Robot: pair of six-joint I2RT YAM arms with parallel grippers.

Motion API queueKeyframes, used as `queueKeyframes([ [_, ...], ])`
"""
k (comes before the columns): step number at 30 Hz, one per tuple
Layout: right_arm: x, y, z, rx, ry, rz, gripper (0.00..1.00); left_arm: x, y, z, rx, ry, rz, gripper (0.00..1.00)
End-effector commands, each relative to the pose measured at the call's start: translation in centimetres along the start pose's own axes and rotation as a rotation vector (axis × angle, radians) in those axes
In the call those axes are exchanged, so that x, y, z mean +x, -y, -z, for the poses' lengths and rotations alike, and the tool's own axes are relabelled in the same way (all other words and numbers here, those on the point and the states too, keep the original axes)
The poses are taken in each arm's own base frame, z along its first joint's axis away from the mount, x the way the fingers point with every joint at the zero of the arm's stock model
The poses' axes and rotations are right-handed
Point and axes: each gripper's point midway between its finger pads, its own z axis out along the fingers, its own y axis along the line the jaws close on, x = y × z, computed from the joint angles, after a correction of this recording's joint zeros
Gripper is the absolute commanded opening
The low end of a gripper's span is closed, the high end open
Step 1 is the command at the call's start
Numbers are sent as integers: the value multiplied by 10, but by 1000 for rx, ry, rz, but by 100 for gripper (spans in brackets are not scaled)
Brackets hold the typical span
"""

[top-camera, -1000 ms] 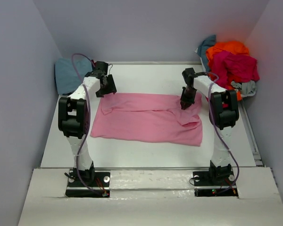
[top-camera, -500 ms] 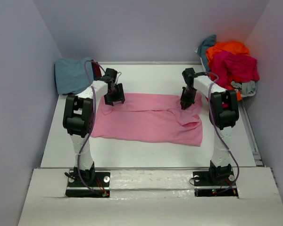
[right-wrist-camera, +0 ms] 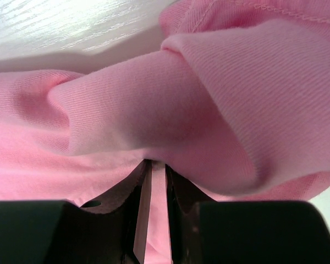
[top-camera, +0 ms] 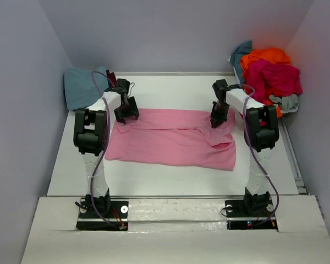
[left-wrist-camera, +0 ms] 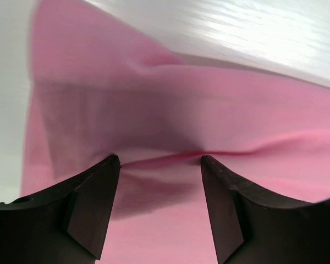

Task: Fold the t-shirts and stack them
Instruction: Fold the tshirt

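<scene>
Nearby, in the far left corner, a teal-blue shirt [top-camera: 81, 88] lies folded flat against the wall. In the far right corner a heap of shirts [top-camera: 269, 71] shows orange, crimson, teal and a scrap of grey. Both sit well apart from the pink t-shirt [top-camera: 170, 140], which lies spread across the middle of the white table [top-camera: 170, 179], rumpled toward its right end.

Both arms rise from their bases at the near edge, elbows up and wrists bent down onto the shirt's far edge. The left gripper [left-wrist-camera: 159, 162] is at the far left corner, its fingers spread wide to either side of a raised crease. The right gripper [right-wrist-camera: 157, 165] is near the far right corner, its fingers pinched together on a bunched fold of pink cloth.

That fold bulges beyond the right fingertips, which show at its lower edge in the wrist view. Whether the left pads [left-wrist-camera: 93, 209] touch the cloth cannot be told. A purple cable [top-camera: 103, 159] runs along the left arm, and the heap covers its own lower layers.
</scene>
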Motion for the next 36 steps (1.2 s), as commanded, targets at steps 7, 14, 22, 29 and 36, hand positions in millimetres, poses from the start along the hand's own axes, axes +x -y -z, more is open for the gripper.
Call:
queueKeyframes([
  [7,8,6,-17,18,-20,13,22,-24,-81,8,-166,22,137,74],
  [14,8,7,-18,18,-20,15,22,-26,-85,8,-169,28,154,74],
  [22,8,6,-19,13,-24,19,22,-45,-82,24,-164,98,159,74],
  [29,-3,-4,-21,0,-38,25,23,-57,-81,32,-180,100,149,74],
  [36,-38,-25,-16,-17,-24,40,23,-70,-70,17,-172,77,149,74],
])
